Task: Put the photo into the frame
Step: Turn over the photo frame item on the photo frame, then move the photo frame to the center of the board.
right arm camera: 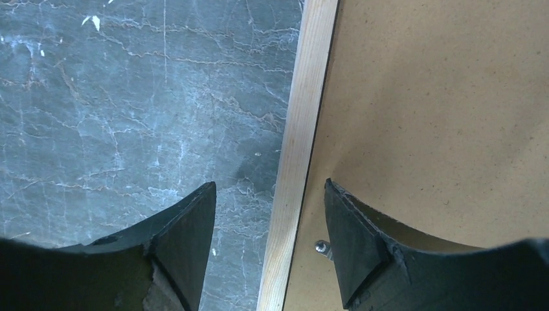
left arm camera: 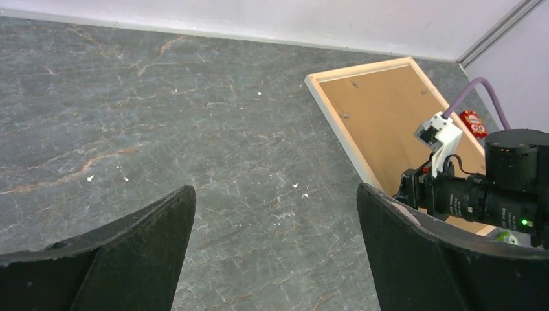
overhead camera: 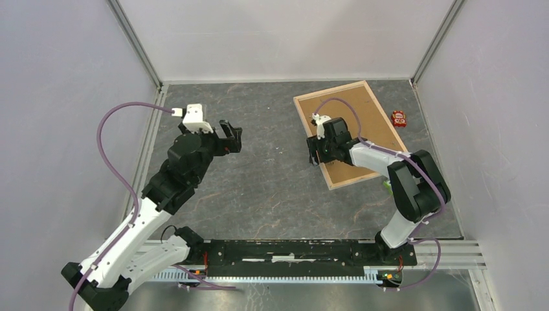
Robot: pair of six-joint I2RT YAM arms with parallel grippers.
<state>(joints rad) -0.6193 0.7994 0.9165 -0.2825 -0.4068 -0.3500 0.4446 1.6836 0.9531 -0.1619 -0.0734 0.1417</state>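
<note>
The pale wooden frame [overhead camera: 330, 90] lies flat at the back right, back side up, with a brown backing board [overhead camera: 374, 120] inside it. My right gripper [overhead camera: 315, 153] is open and low over the frame's left rail, one finger on each side of it. In the right wrist view the rail [right arm camera: 304, 97] runs between the fingers of the gripper [right arm camera: 268, 214], with the board [right arm camera: 440, 97] and a small metal tab [right arm camera: 321, 246] to the right. My left gripper [overhead camera: 233, 137] is open and empty above the table's left middle. It also shows in the left wrist view [left arm camera: 275, 214]. No photo is in view.
A small red object [overhead camera: 399, 118] lies just right of the frame. Something green [overhead camera: 386, 186] shows beside the right arm near the frame's near corner. Grey walls close in the dark marbled table [overhead camera: 259, 188] on three sides.
</note>
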